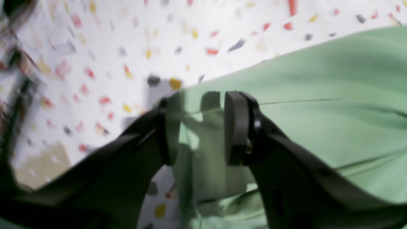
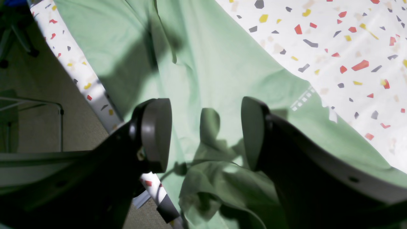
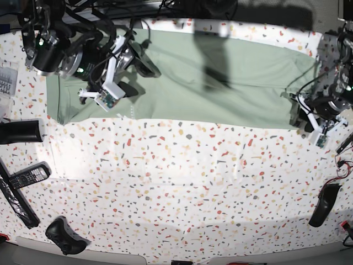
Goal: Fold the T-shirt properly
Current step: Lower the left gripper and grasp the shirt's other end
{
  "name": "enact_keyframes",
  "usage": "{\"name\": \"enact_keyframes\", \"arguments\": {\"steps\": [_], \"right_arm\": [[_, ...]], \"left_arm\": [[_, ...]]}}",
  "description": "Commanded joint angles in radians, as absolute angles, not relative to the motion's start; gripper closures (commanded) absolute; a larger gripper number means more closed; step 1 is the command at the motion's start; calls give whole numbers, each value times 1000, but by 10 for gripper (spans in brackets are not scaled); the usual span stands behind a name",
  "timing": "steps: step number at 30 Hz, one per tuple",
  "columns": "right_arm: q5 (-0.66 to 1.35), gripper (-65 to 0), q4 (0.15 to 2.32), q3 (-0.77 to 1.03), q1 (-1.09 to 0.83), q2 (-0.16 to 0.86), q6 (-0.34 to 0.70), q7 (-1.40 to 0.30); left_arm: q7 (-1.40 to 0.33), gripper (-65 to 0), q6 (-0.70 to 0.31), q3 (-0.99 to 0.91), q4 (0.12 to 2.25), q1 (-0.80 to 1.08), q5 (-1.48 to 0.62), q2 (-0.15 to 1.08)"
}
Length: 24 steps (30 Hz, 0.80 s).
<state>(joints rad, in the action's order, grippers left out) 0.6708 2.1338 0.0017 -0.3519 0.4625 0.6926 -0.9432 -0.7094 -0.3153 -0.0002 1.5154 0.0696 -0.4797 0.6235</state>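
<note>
The pale sage-green T-shirt (image 3: 220,83) lies spread wide across the far part of the table. My left gripper (image 1: 202,127) is at the shirt's right end (image 3: 300,116). Its jaws stand apart, with nothing between them, above the shirt's (image 1: 318,95) edge; this view is blurred. My right gripper (image 2: 206,133) is open and empty, hovering over rumpled fabric of the shirt (image 2: 206,63) near the table edge. In the base view it is over the shirt's left part (image 3: 144,65).
The terrazzo-patterned table (image 3: 176,182) extends toward the front. Remote controls (image 3: 25,176), a black cylinder (image 3: 19,131) and a game controller (image 3: 63,234) lie at the left. A black object (image 3: 322,204) lies at the right. The table edge (image 2: 95,92) drops to the floor.
</note>
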Motion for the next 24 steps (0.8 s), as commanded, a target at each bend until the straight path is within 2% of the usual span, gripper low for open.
{"name": "enact_keyframes", "arguments": {"steps": [1,5,10,24], "right_arm": [[685,-338,2151,7,-347,471,698,-925],[685,-338,2151,7,-348,471,698,-925],[685,-338,2151,7,-347,471,698,-925],[685,-338,2151,7,-347,471,698,-925]], "left_arm": [[-703,-207,-341,-7,1496,43,-526,641],[-710,-207,-411,-7,1377,8,-642,640],[-711,-207,-416,-7,1288,-23,-657,641],[-704,-207,-416,-36,1289,-41,-656,641]]}}
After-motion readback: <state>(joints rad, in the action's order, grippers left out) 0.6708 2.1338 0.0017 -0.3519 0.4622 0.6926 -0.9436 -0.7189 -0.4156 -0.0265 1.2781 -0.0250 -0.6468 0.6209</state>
